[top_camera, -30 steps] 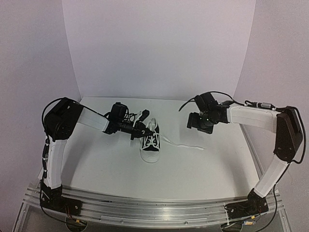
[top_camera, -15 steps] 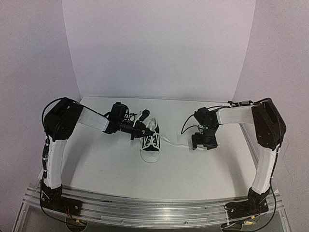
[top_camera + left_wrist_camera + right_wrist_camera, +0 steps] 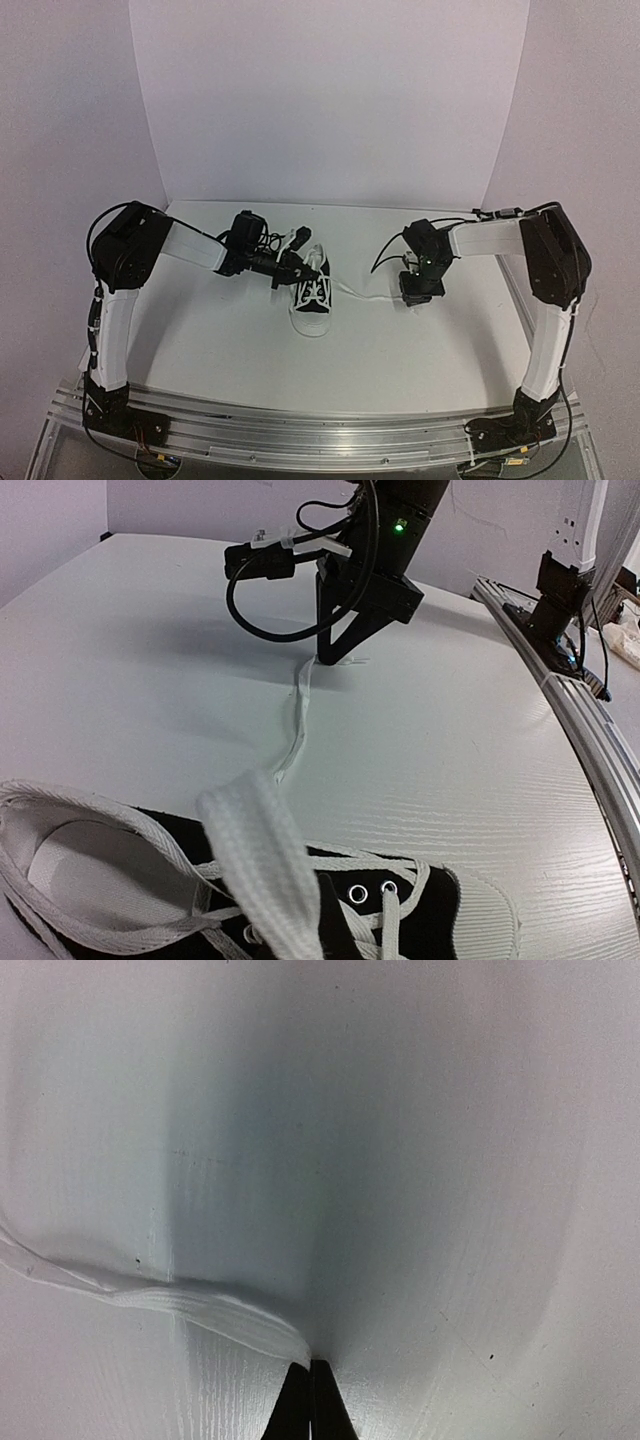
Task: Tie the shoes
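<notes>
The shoe [image 3: 312, 295] is a small black sneaker with a white toe cap, toe pointing toward the near edge; the left wrist view shows its eyelets and tongue [image 3: 420, 910]. My left gripper [image 3: 290, 268] is at the shoe's collar, shut on one white lace [image 3: 255, 860] that rises wide and blurred toward the camera. The other lace [image 3: 365, 297] trails right across the table [image 3: 297, 710]. My right gripper [image 3: 413, 298] stands tip-down on that lace's far end [image 3: 200, 1305], its jaws [image 3: 310, 1368] pressed together with the lace end pinched at the tips.
White backdrop walls close the table at the back and both sides. An aluminium rail [image 3: 320, 425] runs along the near edge, also seen at the right of the left wrist view [image 3: 590, 730]. A black cable [image 3: 260, 600] loops off the right wrist.
My right arm swung in from the back right, dropped onto the end of the trailing lace and closed its jaws there. The left arm and shoe stayed still.
</notes>
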Robot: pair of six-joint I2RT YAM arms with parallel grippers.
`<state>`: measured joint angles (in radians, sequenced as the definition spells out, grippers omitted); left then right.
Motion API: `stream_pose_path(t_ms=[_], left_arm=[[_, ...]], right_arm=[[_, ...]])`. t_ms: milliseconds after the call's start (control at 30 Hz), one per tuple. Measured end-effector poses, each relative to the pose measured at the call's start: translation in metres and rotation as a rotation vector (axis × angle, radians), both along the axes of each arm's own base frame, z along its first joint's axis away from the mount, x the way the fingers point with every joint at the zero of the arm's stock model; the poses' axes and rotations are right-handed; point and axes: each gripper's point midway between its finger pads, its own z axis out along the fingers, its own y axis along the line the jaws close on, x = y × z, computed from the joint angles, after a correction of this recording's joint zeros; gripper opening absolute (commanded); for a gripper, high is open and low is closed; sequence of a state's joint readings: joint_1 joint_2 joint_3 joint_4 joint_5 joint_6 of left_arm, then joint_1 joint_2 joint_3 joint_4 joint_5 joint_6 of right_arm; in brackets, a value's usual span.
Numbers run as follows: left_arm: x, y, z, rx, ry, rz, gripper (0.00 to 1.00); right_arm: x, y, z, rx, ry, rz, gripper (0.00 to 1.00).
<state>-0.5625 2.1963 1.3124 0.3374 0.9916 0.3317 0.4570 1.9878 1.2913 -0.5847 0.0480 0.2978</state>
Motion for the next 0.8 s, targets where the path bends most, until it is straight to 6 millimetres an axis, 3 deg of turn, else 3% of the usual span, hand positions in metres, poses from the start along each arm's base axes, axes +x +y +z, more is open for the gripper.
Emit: stream_pose_path(t_ms=[167,233,333,400,500,533,633,700,800], left_arm=[[0.002,-0.002,0.003,-0.001,-0.019,-0.006,0.00],[0.001,-0.001,0.003,0.004,-0.027,-0.012,0.00],[0.000,-0.001,0.002,0.011,-0.040,-0.019,0.00],[-0.001,-0.001,0.002,0.015,-0.047,-0.024,0.00],[-0.003,-0.001,0.000,0.020,-0.058,-0.033,0.00],[-0.003,-0.001,0.001,0.021,-0.063,-0.036,0.00],[-0.004,-0.001,0.002,0.021,-0.074,-0.041,0.00],[-0.005,-0.001,0.004,0.021,-0.083,-0.044,0.00],[-0.005,-0.001,0.006,0.018,-0.097,-0.047,0.00]], right_arm=[[0.006,0.004,0.007,0.028,0.006,-0.015,0.00],[0.026,0.019,0.024,0.081,-0.024,-0.020,0.00],[0.077,0.055,0.071,0.204,-0.149,-0.021,0.00],[0.109,0.085,0.112,0.291,-0.255,0.000,0.00],[0.136,0.141,0.170,0.428,-0.393,0.070,0.00],[0.139,0.164,0.189,0.479,-0.430,0.100,0.00],[0.132,0.216,0.211,0.574,-0.468,0.169,0.00],[0.124,0.247,0.213,0.631,-0.460,0.201,0.00],[0.108,0.282,0.198,0.693,-0.403,0.224,0.00]])
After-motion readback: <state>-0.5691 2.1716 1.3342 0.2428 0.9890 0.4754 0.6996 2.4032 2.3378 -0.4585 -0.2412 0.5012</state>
